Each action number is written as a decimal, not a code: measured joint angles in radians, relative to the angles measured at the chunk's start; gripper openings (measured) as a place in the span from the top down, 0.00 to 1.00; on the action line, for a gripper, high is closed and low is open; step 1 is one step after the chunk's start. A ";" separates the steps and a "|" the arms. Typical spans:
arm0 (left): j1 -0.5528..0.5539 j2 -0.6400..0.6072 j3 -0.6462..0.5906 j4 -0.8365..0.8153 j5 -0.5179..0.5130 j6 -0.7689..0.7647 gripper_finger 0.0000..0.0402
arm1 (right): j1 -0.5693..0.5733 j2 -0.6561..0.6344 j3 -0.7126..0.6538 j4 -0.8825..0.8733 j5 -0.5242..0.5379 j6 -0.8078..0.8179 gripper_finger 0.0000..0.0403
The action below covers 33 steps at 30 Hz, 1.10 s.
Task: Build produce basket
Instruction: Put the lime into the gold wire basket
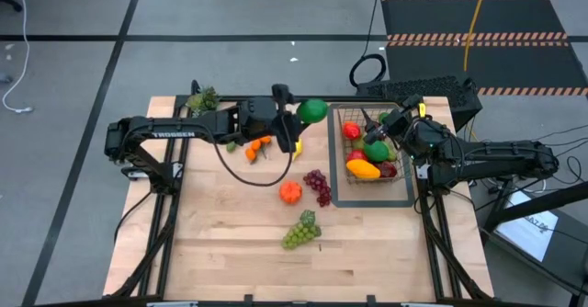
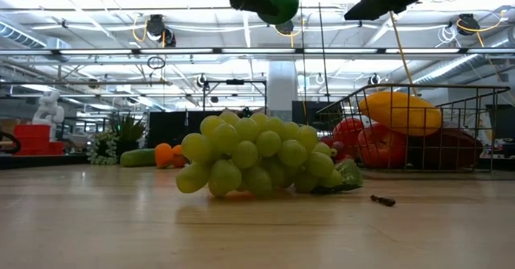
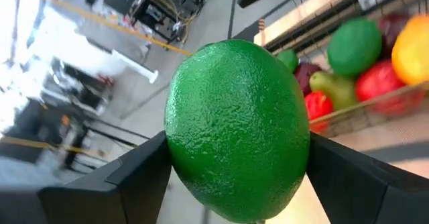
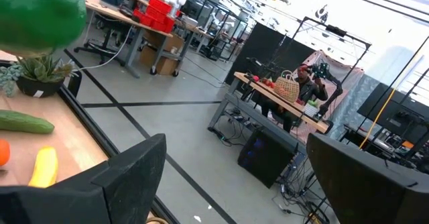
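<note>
A wooden bench (image 1: 230, 252) seen from above, with two dark robot arms reaching in from either side. Nearest the front edge lies a bunch of green grapes (image 1: 300, 231), which fills the middle of the low view; beyond it sit an orange (image 1: 290, 192) and a bunch of purple grapes (image 1: 318, 187). Farther back, the left arm stretches across the bench with white lettering reading "TROSSEN" on its forearm; its left gripper (image 1: 305, 113) is raised well above the bench, fingers clamped on a green lime (image 3: 236, 129) just beside the basket's left side. The left wrist view shows the lime's pebbled skin close up between the two dark fingers. To the right stands the wire-mesh basket (image 1: 405, 189) on a flat dark tray, already holding a yellow mango (image 1: 362, 168), red apples and green fruit. The right gripper (image 1: 378, 123) hovers over the basket's far end with its fingers apart and nothing between them. The right wrist view shows a cucumber (image 4: 24, 122) and a banana (image 4: 43, 167) lying beside a small potted plant (image 1: 202, 98) at the far left corner.
</note>
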 joint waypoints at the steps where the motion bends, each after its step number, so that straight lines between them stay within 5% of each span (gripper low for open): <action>1: 0.000 0.000 0.000 -0.001 0.000 -0.040 0.22 | 0.000 0.000 0.000 0.000 0.000 0.000 0.11; 19: -0.004 0.000 0.000 -0.005 0.002 -0.700 0.20 | 0.000 0.000 0.000 0.000 0.000 0.007 0.11; 29: -0.048 0.000 0.000 -0.007 0.003 -0.895 0.20 | 0.001 0.000 0.000 0.000 0.000 0.023 0.11; 33: -0.074 0.000 0.000 -0.008 0.003 -0.779 0.20 | 0.009 0.000 0.000 0.000 -0.002 0.033 0.11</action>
